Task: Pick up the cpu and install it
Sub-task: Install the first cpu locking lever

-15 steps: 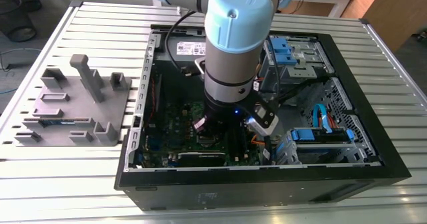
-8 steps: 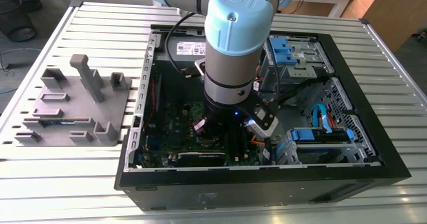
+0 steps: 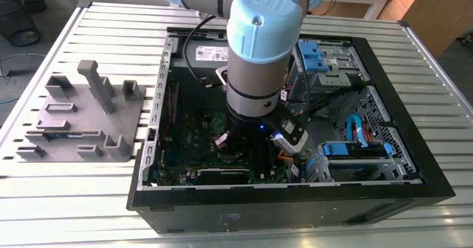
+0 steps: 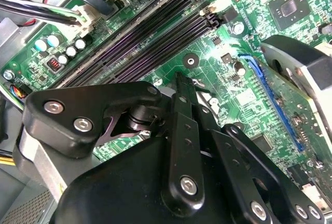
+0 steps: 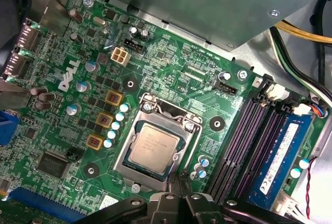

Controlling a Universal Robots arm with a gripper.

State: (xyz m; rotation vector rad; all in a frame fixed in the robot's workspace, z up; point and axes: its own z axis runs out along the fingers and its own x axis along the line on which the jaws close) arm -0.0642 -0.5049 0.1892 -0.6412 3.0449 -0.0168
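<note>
Slatted metal tabletop (image 3: 88,203) carries an open PC case (image 3: 296,203); arm reaches down inside it. cpu (image 5: 154,145) lies flat in the motherboard socket (image 5: 126,154), socket frame around it. Hand (image 5: 179,182) sits just beside the socket; it's closed, holding nothing. Grey fixture (image 3: 81,120) lies on the exterior view's left.

The arm (image 3: 255,65) is a thick silver-grey tube with pale blue caps at its joints; the nearest cap bears a raised logo and one small screw. A black band rings the tube low down, and below that the wrist turns black, with a small blue light and a white-and-black module clipped to its side. The pincer (image 4: 179,146) is glossy black, built of rounded linkage plates pinned with silver screws, and a grey metal block shows behind them.
</note>
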